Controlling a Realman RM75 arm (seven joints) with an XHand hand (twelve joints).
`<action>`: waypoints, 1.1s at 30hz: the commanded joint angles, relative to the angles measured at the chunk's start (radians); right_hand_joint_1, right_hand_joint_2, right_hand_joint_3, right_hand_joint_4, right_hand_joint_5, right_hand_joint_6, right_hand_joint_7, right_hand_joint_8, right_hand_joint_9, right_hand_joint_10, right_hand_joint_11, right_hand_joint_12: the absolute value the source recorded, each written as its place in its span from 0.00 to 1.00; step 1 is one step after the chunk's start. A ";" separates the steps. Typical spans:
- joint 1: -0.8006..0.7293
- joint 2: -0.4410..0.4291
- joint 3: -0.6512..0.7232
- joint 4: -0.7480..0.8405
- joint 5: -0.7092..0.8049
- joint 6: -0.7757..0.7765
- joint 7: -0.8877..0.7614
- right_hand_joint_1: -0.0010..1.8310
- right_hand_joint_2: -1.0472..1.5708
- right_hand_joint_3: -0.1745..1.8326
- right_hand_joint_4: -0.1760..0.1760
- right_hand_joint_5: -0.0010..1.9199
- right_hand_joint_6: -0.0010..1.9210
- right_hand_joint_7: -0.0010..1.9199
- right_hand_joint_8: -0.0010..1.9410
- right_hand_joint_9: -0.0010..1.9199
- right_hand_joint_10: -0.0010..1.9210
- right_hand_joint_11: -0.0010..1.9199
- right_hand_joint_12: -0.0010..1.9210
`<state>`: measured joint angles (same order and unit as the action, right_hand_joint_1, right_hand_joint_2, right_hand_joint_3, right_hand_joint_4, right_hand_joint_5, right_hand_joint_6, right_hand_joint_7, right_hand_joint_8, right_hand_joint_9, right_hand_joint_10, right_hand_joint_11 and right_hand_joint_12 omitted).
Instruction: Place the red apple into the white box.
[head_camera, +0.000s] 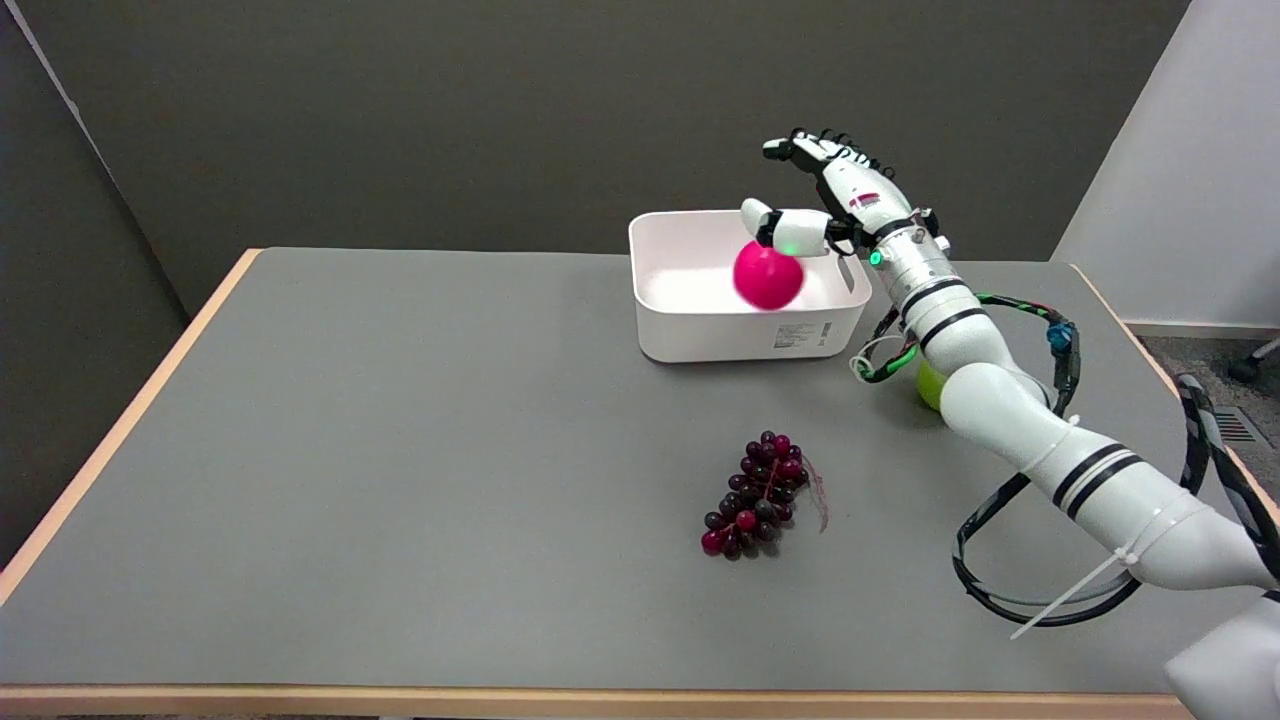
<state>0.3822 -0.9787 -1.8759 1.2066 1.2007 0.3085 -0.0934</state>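
Grey table (400, 450) with a pale wooden edge, before a dark wall. White box (700, 335) toward the far side, open-topped, its visible floor bare. Red apple (768, 276), slightly blurred, within the box's outline at its right half, just under the thumb; contact not discernible. Right hand (822, 195) above the box's right rim, fingers spread apart, gripping nothing. Purple grapes (757, 495) nearer than the box, well apart. Green fruit (929, 384) right of the box, mostly hidden behind the arm.
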 joint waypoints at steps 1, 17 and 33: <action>0.151 -0.013 -0.129 -0.084 0.038 -0.108 0.000 0.17 0.62 0.54 0.86 0.09 0.24 0.03 0.12 0.00 0.20 0.00 0.49; -0.019 0.021 -0.051 0.187 0.013 0.014 -0.006 0.12 0.61 0.50 0.77 0.02 0.12 0.00 0.00 0.00 0.00 0.00 0.32; -0.504 0.116 0.012 0.578 -0.052 0.414 0.004 0.06 0.63 0.57 0.72 0.12 0.27 0.14 0.19 0.03 0.30 0.00 0.52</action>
<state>0.2762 -0.9549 -1.9220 1.4390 1.1977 0.4068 -0.0983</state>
